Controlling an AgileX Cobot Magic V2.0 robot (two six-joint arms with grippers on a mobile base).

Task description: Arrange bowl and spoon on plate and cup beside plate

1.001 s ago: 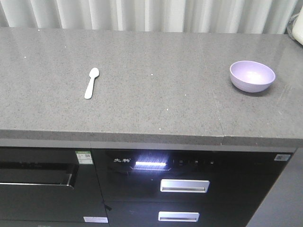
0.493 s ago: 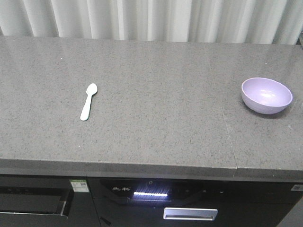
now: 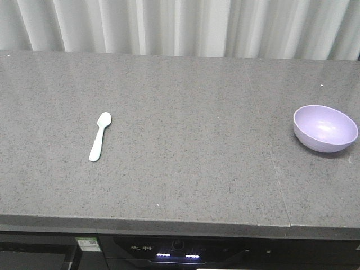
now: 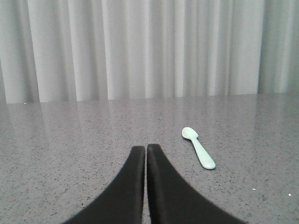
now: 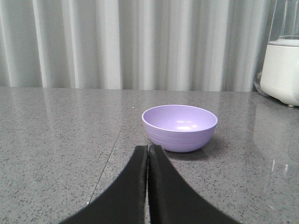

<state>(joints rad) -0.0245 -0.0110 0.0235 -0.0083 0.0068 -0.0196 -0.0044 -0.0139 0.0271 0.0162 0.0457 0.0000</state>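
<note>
A lavender bowl point(image 3: 325, 128) stands upright on the grey counter at the right; the right wrist view shows the bowl point(image 5: 180, 127) just beyond my right gripper point(image 5: 148, 147), which is shut and empty. A pale mint spoon point(image 3: 99, 136) lies flat on the left of the counter, head pointing away. In the left wrist view the spoon point(image 4: 199, 147) lies ahead and to the right of my left gripper point(image 4: 145, 147), also shut with nothing in it. Plate and cup are out of view. Neither gripper shows in the front view.
The grey stone counter point(image 3: 185, 140) has a seam point(image 3: 275, 169) running front to back left of the bowl. White curtains point(image 3: 169, 25) hang behind. A white appliance point(image 5: 281, 70) stands at the far right. Dark cabinet fronts point(image 3: 169, 256) lie below the counter edge.
The front view has shifted: spoon and bowl sit lower in the frame, the bowl further right, and less of the cabinet front shows. Neither object has moved on the counter.
</note>
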